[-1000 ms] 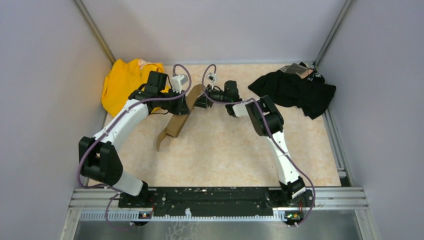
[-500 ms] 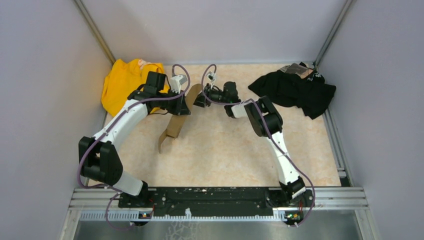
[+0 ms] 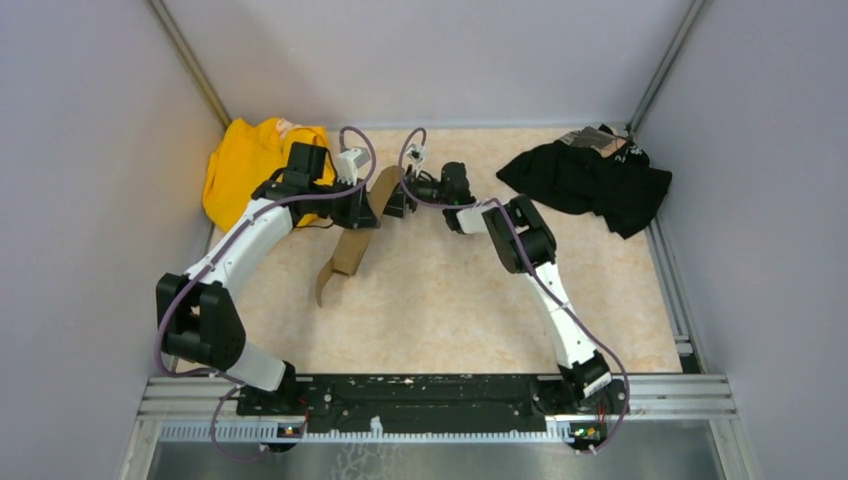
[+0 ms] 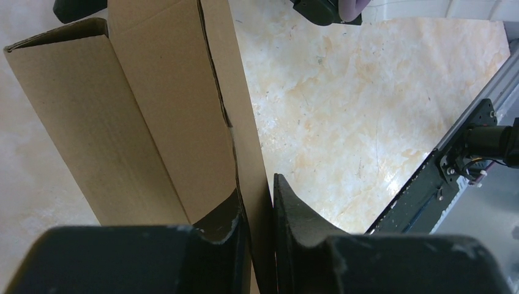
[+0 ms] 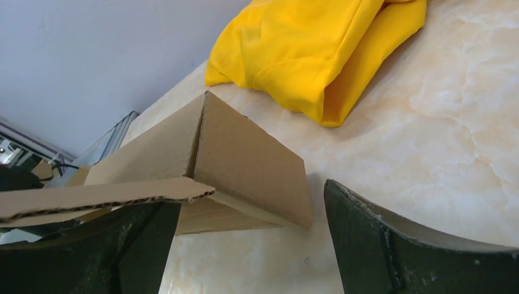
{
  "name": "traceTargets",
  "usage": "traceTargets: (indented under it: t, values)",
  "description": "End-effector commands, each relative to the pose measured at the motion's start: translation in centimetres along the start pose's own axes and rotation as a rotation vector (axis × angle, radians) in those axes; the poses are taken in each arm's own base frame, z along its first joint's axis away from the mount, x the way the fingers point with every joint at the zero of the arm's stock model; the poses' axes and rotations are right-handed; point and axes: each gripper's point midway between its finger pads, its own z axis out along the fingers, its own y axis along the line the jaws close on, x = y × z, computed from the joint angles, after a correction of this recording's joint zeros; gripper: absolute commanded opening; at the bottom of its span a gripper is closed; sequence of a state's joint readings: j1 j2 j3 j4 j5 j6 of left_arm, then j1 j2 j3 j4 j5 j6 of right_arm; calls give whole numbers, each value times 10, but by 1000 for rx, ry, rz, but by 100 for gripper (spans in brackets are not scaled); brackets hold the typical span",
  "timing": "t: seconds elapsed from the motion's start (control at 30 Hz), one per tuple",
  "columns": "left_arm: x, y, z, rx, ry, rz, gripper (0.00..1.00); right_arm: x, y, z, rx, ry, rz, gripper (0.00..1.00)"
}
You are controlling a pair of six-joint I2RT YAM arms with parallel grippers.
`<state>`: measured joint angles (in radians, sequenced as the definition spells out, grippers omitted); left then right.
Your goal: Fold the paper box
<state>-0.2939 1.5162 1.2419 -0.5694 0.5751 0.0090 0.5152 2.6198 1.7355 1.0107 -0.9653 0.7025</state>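
The paper box [image 3: 352, 248] is a brown cardboard sheet, partly folded, held slanting above the table's far middle. My left gripper [image 3: 366, 212] is shut on one of its upright panels. In the left wrist view that panel [image 4: 254, 153] runs between the two black fingers [image 4: 294, 208] of the left gripper [image 4: 260, 196], and a folded wall [image 4: 122, 116] stands to the left. My right gripper [image 3: 396, 203] faces the box's top end from the right. In the right wrist view the right gripper [image 5: 252, 202] stands wide open, with a box flap [image 5: 251, 159] just ahead and a corrugated edge [image 5: 104, 199] over its left finger.
A yellow garment [image 3: 250, 165] lies at the far left, close behind the box, and also fills the top of the right wrist view [image 5: 306, 49]. A black garment [image 3: 595, 180] lies at the far right. Grey walls close in three sides; the base rail [image 3: 430, 395] runs along the near edge.
My right gripper has opened wide and released the cardboard it was pinching, shifting slightly left. The left gripper keeps its grip; the box barely moved.
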Motion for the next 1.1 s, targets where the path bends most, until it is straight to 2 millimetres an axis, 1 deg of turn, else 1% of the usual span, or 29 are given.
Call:
traceTargets:
  t: [0.0, 0.1, 0.23, 0.3, 0.37, 0.43, 0.57, 0.67, 0.7, 0.73, 0.83, 0.97, 1.03, 1.07]
  values:
    - [-10, -21, -10, 112, -43, 13, 22, -14, 20, 26, -54, 30, -104, 84]
    - [-12, -25, -15, 146, -56, 14, 23, -10, 23, 33, -49, 54, -129, 77]
    - [-13, -29, -19, 185, -71, -22, 23, -6, 28, 42, -52, 67, -144, 54]
    - [-14, -29, -20, 192, -75, -26, 23, -6, 28, 44, -38, 59, -152, 46]
    - [-14, -29, -20, 194, -76, -27, 23, -6, 30, 43, -31, 45, -160, 36]
    - [-14, -29, -21, 196, -76, -30, 24, -11, 31, 41, -4, 20, -169, 25]
    - [-13, -30, -20, 207, -73, -32, 24, -12, 32, 33, 51, 2, -186, 17]
    - [-10, -32, -18, 225, -65, -36, 25, -13, 35, 22, 106, -16, -202, 10]
    - [-8, -32, -17, 236, -58, -42, 25, -12, 36, 18, 125, -18, -205, 10]
    - [-6, -34, -16, 253, -51, -47, 26, -5, 37, 11, 150, -12, -195, 10]
    - [1, -40, -11, 300, -30, -67, 28, -3, 44, -4, 202, -20, -204, 8]
    - [11, -50, 0, 308, 3, -56, 28, 7, 49, -25, 289, 6, -195, 8]
    - [14, -52, 6, 285, 18, -50, 28, 8, 52, -38, 340, 6, -203, 8]
    - [16, -54, 9, 285, 28, -53, 28, 12, 55, -44, 355, 10, -204, 8]
